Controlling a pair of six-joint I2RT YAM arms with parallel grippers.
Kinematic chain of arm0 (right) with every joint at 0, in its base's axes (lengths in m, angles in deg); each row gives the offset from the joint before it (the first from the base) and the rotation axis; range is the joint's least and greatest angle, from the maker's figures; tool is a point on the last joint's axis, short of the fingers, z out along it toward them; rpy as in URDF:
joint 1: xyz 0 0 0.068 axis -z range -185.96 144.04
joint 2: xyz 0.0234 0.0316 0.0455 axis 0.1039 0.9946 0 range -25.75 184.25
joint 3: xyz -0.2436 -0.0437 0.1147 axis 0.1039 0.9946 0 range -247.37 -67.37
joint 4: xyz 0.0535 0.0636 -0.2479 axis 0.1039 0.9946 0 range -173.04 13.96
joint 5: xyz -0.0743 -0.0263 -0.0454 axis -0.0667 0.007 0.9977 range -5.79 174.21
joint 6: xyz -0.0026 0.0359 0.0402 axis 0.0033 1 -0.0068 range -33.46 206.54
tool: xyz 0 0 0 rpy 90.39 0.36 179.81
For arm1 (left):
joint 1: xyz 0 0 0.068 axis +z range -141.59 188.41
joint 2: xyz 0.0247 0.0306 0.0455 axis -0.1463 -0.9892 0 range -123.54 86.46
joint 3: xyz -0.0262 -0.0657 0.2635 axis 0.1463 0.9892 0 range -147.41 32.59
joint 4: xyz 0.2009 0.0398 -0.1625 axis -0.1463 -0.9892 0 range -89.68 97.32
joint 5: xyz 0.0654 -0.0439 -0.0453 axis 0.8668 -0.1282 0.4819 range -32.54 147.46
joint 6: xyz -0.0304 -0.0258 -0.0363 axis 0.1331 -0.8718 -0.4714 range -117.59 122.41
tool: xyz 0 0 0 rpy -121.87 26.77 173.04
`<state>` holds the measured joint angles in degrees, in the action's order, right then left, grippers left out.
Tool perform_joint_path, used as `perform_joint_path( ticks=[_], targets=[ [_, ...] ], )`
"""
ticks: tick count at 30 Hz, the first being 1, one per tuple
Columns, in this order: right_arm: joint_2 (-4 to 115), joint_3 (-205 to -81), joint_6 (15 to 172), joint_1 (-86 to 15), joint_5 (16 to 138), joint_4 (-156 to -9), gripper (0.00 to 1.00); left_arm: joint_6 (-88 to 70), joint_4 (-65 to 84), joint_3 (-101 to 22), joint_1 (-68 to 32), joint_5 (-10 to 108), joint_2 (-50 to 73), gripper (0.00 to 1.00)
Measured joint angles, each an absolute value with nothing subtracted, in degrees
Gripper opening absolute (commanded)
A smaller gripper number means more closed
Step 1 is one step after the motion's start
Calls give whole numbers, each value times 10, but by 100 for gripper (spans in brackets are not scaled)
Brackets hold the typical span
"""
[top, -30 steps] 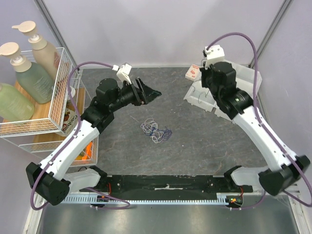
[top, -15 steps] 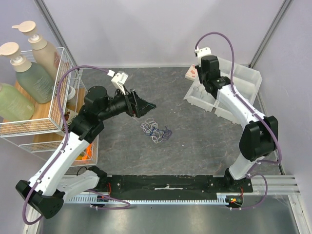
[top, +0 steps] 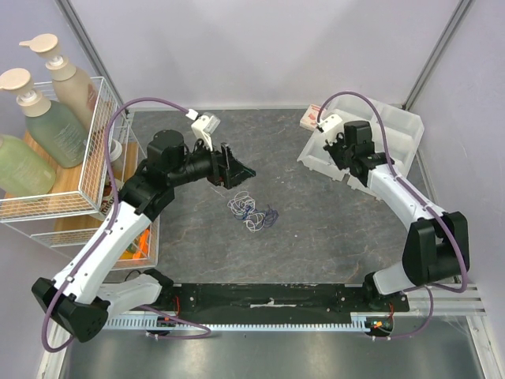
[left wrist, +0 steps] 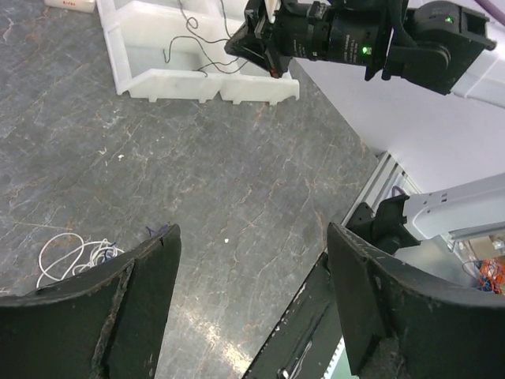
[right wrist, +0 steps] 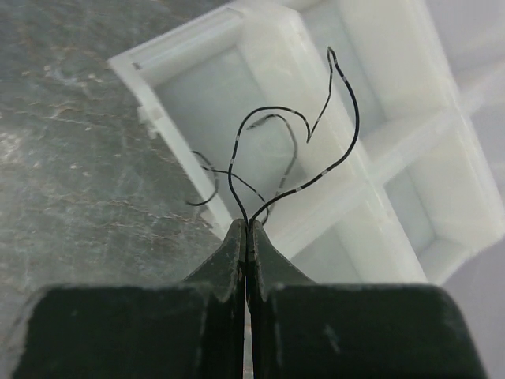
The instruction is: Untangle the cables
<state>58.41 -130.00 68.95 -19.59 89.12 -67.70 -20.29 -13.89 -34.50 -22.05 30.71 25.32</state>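
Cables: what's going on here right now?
The right gripper is shut on one thin black cable, holding it over the white tray. The left gripper is open above the table. The tangle of white and blue cables lies near it, not gripped.

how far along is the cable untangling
Done: one black cable is apart from the pile. In hand: the right gripper is shut on it over the white tray. Left: the white and dark blue cables lie bunched mid-table, with the open left gripper near them, holding nothing.
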Motion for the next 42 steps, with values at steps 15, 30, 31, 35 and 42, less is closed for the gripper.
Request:
perform_joint_path(
  ticks=[15,30,31,35,42],
  targets=[
    [724,-1434,630,-180,756,-579,0,-150,-200,-370,-220,309,251,83],
    [796,-1479,603,-178,866,-536,1,-89,-238,-371,-261,352,267,85],
    [807,-1486,611,-178,867,-535,1,-87,-239,-371,-262,353,266,85],
    [838,-1518,642,-178,873,-527,5,-86,-239,-371,-262,361,265,85],
    [858,-1571,702,-178,882,-512,33,-86,-242,-376,-262,362,256,85]
  ],
)
